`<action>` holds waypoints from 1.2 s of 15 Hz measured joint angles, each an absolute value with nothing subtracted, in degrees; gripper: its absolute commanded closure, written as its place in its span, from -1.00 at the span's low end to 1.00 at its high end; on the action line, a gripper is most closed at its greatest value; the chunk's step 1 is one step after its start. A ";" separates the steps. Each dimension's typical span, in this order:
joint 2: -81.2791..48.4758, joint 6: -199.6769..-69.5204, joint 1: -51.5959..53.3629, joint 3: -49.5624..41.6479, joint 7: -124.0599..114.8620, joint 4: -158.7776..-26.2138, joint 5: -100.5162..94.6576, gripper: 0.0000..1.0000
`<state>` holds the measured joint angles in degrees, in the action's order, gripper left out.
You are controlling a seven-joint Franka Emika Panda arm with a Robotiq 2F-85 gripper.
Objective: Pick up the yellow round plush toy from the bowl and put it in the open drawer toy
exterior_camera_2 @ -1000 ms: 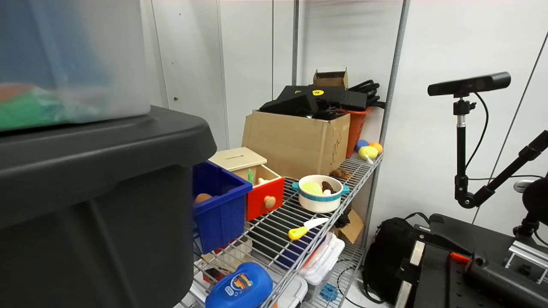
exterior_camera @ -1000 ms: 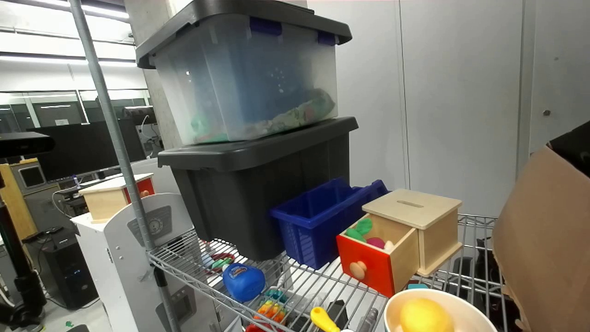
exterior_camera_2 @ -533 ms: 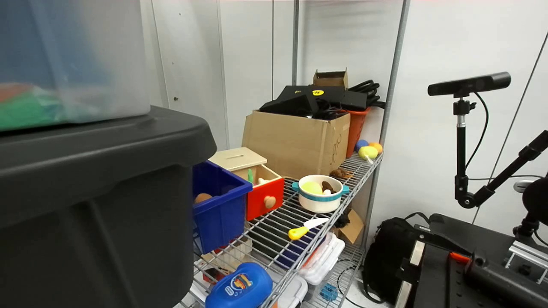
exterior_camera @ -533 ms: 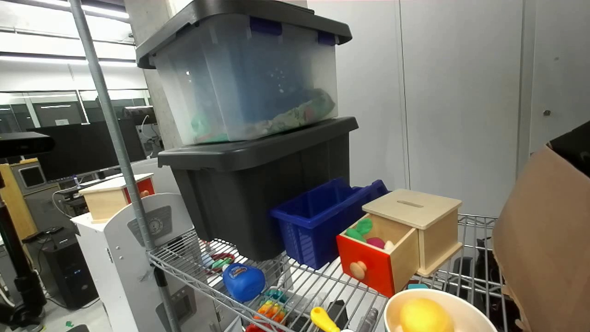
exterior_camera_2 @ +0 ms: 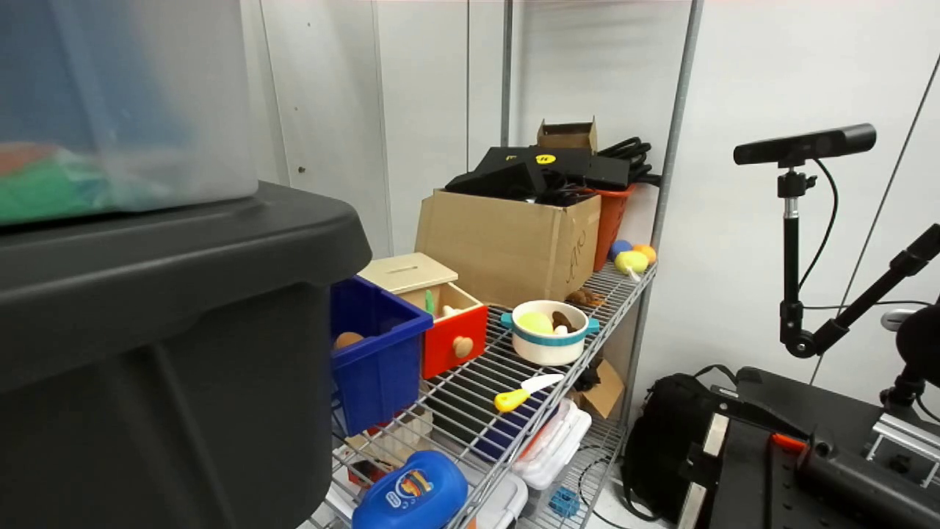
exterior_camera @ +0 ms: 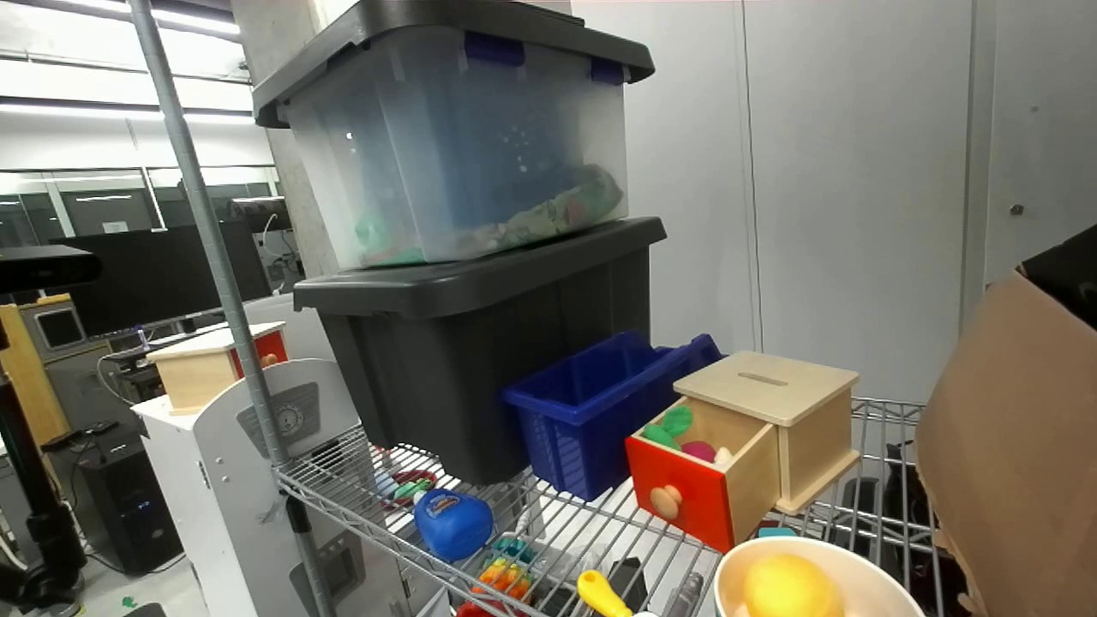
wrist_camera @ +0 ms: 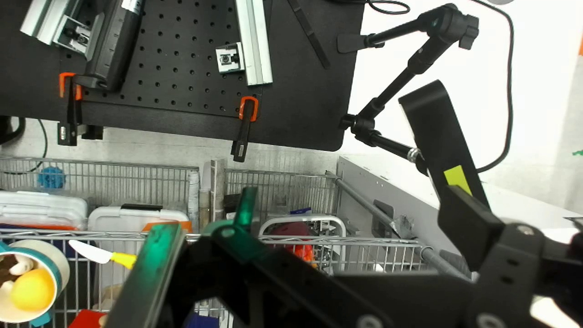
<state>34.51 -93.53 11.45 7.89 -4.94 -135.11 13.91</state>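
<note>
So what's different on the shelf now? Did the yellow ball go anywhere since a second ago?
In both exterior views nothing visibly moved, and nothing was picked up or let go. The yellow plush ball is still in the bowl, the red drawer is still pulled out, and the blue bin and toy knife are where they were.

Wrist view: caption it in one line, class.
Yellow plush toy in a bowl, yellow-handled knife nearby, black perforated board at upper left.

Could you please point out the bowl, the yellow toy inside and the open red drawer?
Bowl [exterior_camera_2: 545,355], in an exterior view: outer wall.
Yellow toy [wrist_camera: 33,290], wrist view: middle.
Open red drawer [exterior_camera: 703,506], in an exterior view: front panel.
</note>
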 measured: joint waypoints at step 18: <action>44.79 -93.19 7.97 7.21 -7.29 -145.12 13.91 -1.00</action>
<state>44.79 -93.19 7.97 7.21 -7.29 -145.12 13.91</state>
